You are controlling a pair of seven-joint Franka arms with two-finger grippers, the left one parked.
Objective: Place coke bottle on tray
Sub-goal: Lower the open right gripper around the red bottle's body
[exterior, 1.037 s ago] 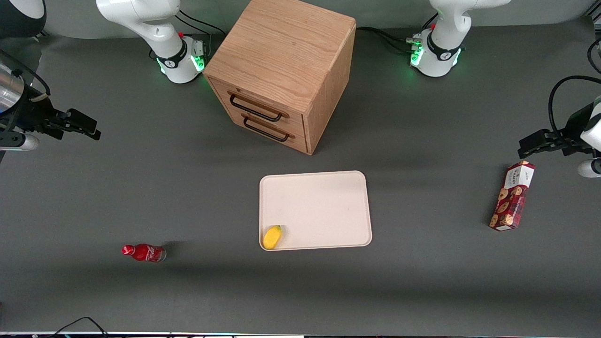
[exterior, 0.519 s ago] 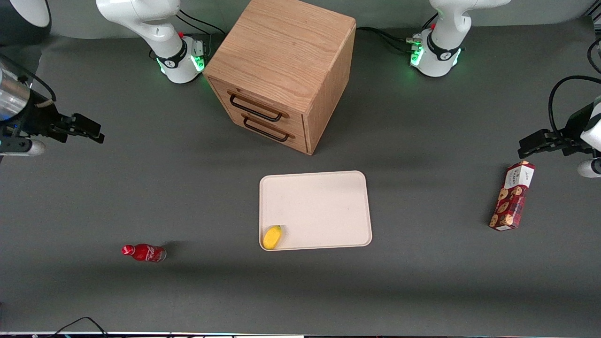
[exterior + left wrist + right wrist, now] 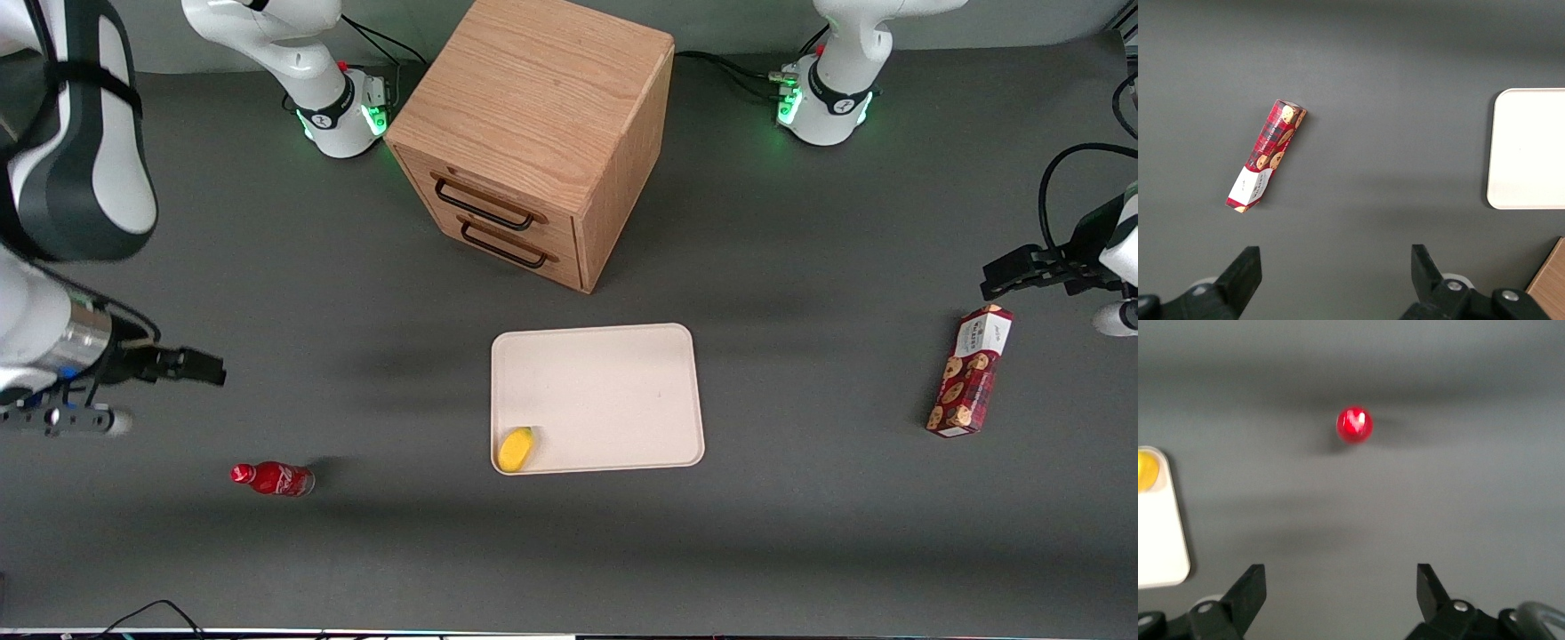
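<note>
Even soft light, blurred wrist view

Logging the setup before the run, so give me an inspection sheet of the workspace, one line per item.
Surface: dark grey table, unmarked.
Coke bottle: standing upright on the table, toward the working arm's end.
Tray: cream, flat, nearer the camera than the cabinet.
Clutter: yellow fruit in a tray corner; cookie box toward the parked arm's end; wooden drawer cabinet, drawers shut.
Gripper: open, empty, above the table, farther from the camera than the bottle.
Cables: black cable at the near edge.
Surroundings: nothing seen.
</note>
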